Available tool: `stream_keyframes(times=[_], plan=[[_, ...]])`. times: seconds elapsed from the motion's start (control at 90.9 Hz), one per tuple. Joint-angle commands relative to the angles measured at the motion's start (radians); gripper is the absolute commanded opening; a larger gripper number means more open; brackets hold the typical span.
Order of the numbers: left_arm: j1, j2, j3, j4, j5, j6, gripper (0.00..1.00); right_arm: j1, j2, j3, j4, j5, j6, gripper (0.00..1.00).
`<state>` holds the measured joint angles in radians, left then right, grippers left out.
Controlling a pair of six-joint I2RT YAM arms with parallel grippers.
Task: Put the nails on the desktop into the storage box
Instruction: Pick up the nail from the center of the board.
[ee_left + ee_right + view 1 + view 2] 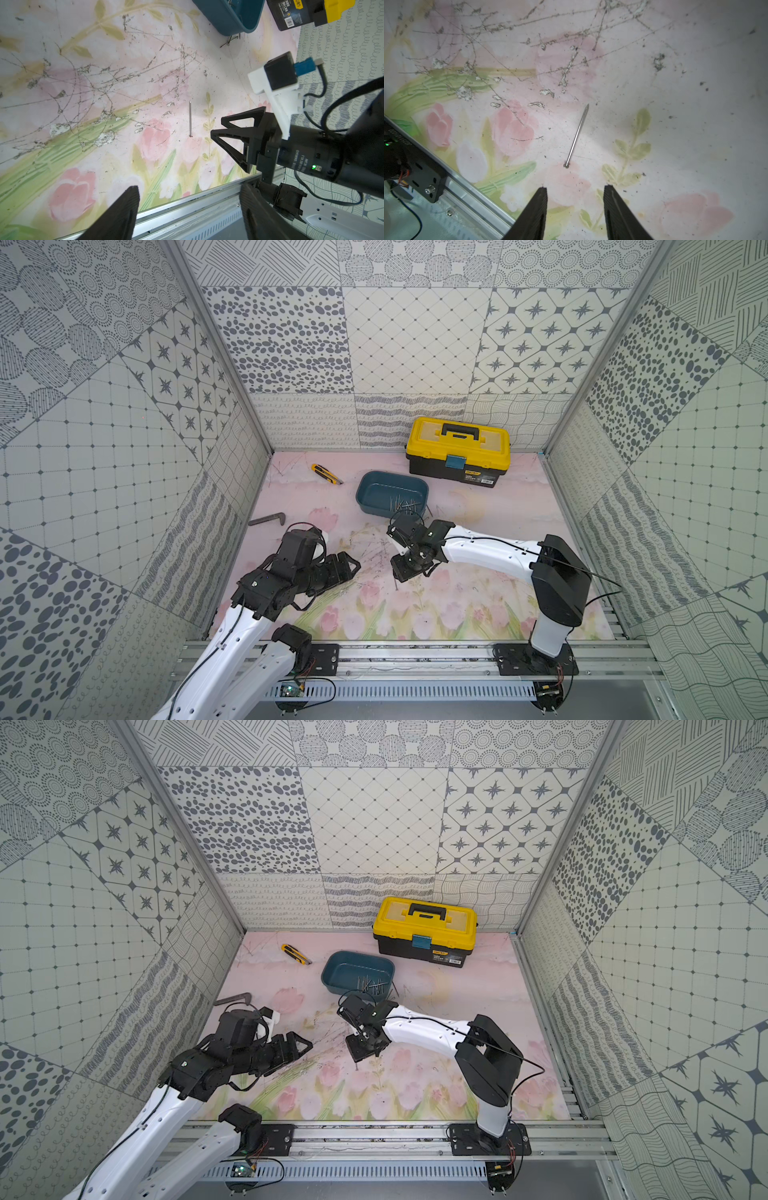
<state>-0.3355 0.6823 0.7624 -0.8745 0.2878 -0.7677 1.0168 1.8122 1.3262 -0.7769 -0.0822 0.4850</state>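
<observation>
I see the box (376, 489): teal, lidless, rounded corners, upright on the far middle of the desktop (490, 539). The desktop is pale pink, with tulip print along the near side and heavy dark scratches in the centre. A heap of nails (405, 506), thin and grey, lies crisscrossed on the floor of the box's near-right corner. A few stray nails (229, 41) lie on the desktop by the box's near-right corner; can't tell if they touch it. One lone nail (577, 135) lies flat mid-desktop, well nearer than the box, head toward the near edge, tip pointing far.
</observation>
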Motion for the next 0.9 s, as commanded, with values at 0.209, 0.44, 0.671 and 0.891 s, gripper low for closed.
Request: stream_keyframes(times=[0.209,0.44,0.671,0.891], plan=[[0.005,-0.04,-0.038,-0.008,0.049,-0.06,0.95,0.052,0.093,0.051,-0.024,0.076,0.04,0.46],[0.007,-0.024,-0.032,0.003,0.037,-0.048,0.99,0.061,0.146,0.08,-0.041,0.098,0.048,0.4],[0.01,0.009,-0.02,0.002,0.037,-0.032,0.99,0.064,0.188,0.105,-0.047,0.093,0.055,0.37],[0.016,0.016,-0.019,-0.014,0.029,-0.015,0.99,0.066,0.221,0.119,-0.049,0.091,0.056,0.35]])
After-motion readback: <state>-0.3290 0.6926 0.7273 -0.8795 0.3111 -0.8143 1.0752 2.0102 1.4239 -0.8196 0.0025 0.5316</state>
